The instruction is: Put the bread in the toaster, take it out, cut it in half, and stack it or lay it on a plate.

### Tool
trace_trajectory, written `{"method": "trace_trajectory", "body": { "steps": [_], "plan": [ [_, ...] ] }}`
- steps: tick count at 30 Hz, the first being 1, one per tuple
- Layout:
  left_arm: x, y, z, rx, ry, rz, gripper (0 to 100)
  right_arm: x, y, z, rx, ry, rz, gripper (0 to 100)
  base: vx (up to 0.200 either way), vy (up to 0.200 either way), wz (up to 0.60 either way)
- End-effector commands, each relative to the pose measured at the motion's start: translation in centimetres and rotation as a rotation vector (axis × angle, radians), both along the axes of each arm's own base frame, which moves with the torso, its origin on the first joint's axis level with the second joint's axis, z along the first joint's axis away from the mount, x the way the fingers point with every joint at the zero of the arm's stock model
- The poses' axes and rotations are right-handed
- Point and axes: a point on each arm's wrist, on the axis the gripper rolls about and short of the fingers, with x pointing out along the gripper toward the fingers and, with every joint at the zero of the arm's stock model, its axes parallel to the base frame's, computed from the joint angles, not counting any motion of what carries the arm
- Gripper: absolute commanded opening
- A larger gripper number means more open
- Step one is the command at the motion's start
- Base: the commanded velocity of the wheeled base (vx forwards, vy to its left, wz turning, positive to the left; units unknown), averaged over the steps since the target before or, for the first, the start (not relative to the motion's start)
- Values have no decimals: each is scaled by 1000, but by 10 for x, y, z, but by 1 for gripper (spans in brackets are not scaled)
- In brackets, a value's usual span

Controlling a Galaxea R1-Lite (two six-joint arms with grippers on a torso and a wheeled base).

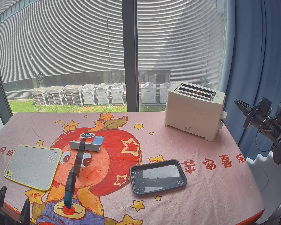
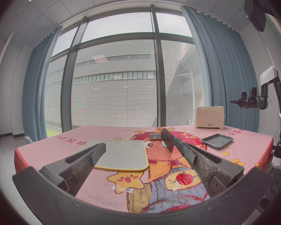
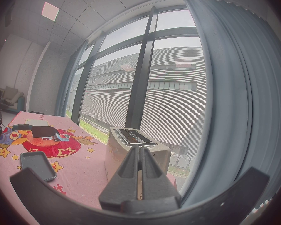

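Toaster point(image 1: 193, 113): cream, upright at the far right of the table, near the blue curtain point(image 1: 256, 47); two slots on top.
Slot contents point(image 1: 194, 92): dark, with a small brownish patch in the nearer slot; whether this is the bread cannot be told.
Plate point(image 1: 157, 175): dark, rectangular, with a raised rim, at the table's near centre and well apart from the toaster; its glossy floor reflects the window.
Cutting board point(image 1: 31, 166): grey with a yellow edge, flat at the near left.
Knife point(image 1: 75, 169): blade leaning on a grey knife rest point(image 1: 90, 145), blue handle down on the tablecloth point(image 1: 193, 178), between board and plate.
Left gripper point(image 2: 140, 145): fingers spread wide with nothing between them, at the near left table edge; the head view crops it to two fingertips.
Right gripper point(image 3: 140, 150): fingers pressed together, in the air beside the toaster off the table's right edge.
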Motion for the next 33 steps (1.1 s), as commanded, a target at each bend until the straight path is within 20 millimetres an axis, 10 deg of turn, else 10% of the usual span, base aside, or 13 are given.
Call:
{"method": "trace_trajectory", "body": {
  "steps": [1,33],
  "plan": [
    [0,0,-5,0,0,0,100,-1,0,1,-1,-2,0,0,0,0,0],
    [0,0,-5,0,0,0,100,-8,8,-3,-9,13,27,0,0,0,0]
  ]
}}
